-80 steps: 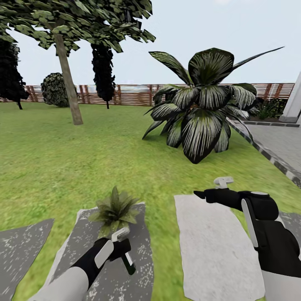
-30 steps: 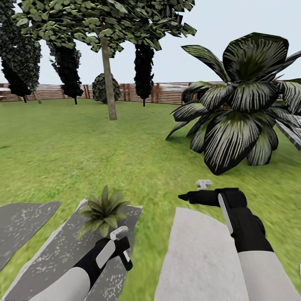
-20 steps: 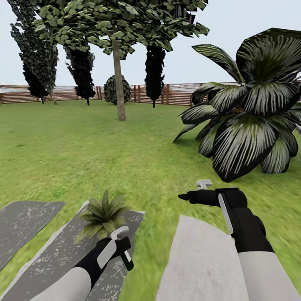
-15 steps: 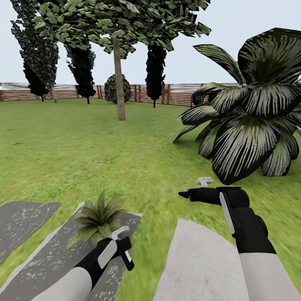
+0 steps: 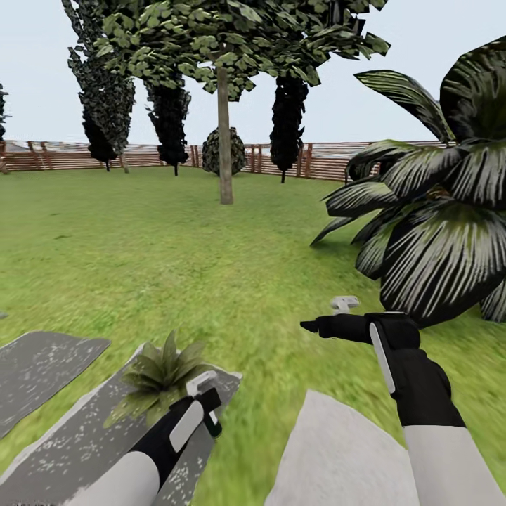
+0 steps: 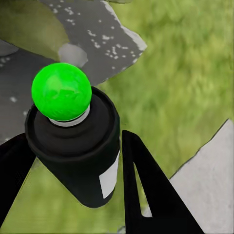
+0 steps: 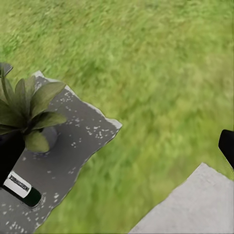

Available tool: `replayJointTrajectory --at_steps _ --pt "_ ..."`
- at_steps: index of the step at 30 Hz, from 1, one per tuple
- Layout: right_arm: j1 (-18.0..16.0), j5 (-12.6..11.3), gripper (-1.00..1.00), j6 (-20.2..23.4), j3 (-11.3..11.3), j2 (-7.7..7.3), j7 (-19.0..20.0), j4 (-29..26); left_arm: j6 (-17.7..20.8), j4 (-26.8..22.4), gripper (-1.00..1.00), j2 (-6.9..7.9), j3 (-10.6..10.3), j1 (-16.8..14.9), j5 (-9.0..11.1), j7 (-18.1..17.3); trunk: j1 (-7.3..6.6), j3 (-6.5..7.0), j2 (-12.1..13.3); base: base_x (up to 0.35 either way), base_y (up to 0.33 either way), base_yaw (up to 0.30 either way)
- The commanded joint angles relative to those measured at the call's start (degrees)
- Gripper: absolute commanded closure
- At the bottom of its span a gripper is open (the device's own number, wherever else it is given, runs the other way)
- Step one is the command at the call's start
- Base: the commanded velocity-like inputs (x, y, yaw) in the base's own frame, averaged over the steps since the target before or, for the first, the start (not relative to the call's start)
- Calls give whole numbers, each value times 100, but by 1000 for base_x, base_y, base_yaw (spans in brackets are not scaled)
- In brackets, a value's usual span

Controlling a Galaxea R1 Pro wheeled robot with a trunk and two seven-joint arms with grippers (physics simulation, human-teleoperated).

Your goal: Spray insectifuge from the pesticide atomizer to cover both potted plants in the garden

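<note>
My left gripper point(image 5: 205, 406) is shut on the pesticide atomizer point(image 5: 213, 420), a small dark bottle with a white label. The left wrist view shows the atomizer point(image 6: 73, 151) with a bright green round head, clamped between my black fingers point(image 6: 146, 185). Just beyond it, a potted plant point(image 5: 160, 367) with pointed green leaves stands on a speckled grey slab point(image 5: 84, 429). From the right wrist view I see the same plant point(image 7: 24, 107) and the atomizer point(image 7: 22, 187) beside it. My right gripper point(image 5: 313, 326) hovers over the lawn, open and holding nothing; one fingertip point(image 7: 227, 146) shows at the frame's edge.
A large dark palm-like plant point(image 5: 436, 239) rises at the right. A pale stone slab point(image 5: 344, 457) lies under my right arm, and another grey slab point(image 5: 46, 362) lies at the left. Open lawn stretches to a tree trunk point(image 5: 225, 140) and a brown slat fence point(image 5: 70, 156).
The whole picture has shifted right, so the camera has turned left. My right arm keeps the same pose, my left wrist has tilted a little, and the atomizer stays in my left gripper.
</note>
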Motion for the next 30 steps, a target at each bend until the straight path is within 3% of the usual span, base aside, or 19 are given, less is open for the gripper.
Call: replayJointTrajectory --at_steps 1,4,9,18,20,25,30 --pt "-2 62 -100 16 -4 -1 58 -8 -114 0 100 -6 -39 4 59 71 0 -3 -2 84 -93 269" --pt "-2 65 -100 16 1 0 58 -4 -309 24 100 -46 -45 13 76 95 0 4 -2 37 -41 271" --pt "-2 67 -100 16 3 -1 58 -3 -298 55 100 -83 -45 16 93 30 0 17 -2 24 -167 273" --pt "-2 57 -100 16 -12 -1 58 -19 347 38 100 -158 -12 10 142 -19 0 36 -2 99 -273 235" --pt "-2 50 -100 16 -25 -1 58 -67 468 2 100 -163 -31 8 348 -24 0 37 -2 27 -55 41" --pt "-2 53 -100 16 -23 -1 58 -105 655 -7 100 -165 -37 3 424 -15 0 37 -2 102 -130 10" --pt "-2 51 -100 16 -23 -1 58 -125 879 50 100 -156 -38 -37 666 -2 0 37 -2 164 -203 140"
